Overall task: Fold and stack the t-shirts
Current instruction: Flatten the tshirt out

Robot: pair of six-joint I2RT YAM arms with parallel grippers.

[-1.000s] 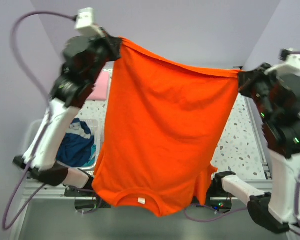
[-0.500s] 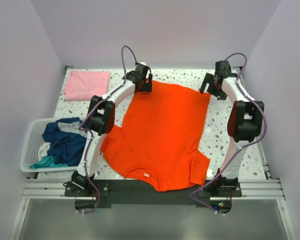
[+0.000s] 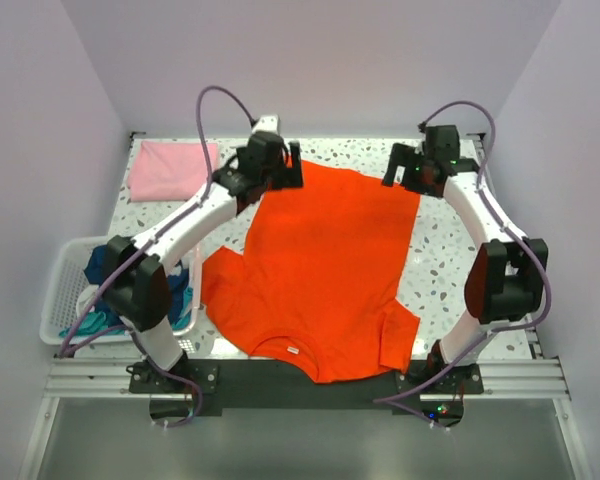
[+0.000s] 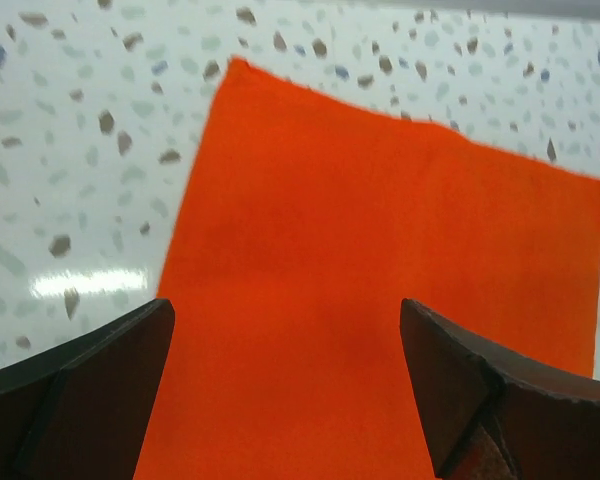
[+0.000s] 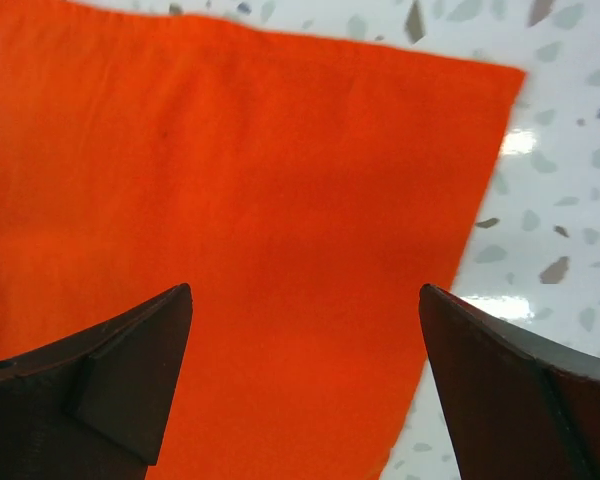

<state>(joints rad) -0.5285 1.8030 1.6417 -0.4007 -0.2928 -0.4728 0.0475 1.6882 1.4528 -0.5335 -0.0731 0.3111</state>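
From above, the orange-red t-shirt (image 3: 320, 265) lies flat mid-worktop (image 3: 450, 270), collar at the near edge, hem toward the far edge; the left hand (image 3: 283, 172) hangs over its far left corner, the right hand (image 3: 398, 170) over its far right; a pink t-shirt (image 3: 170, 168) lies in the worktop's far left corner. Left wrist: fingers (image 4: 90, 380) spread wide, holding nothing, orange cloth below. Right wrist: fingers (image 5: 110, 380) likewise apart and empty.

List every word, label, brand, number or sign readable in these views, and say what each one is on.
No legible text in any view.
White neck label inside the collar of the orange t-shirt: too small to read.
Both wrist views: only plain orange cloth and the speckled table, no print.
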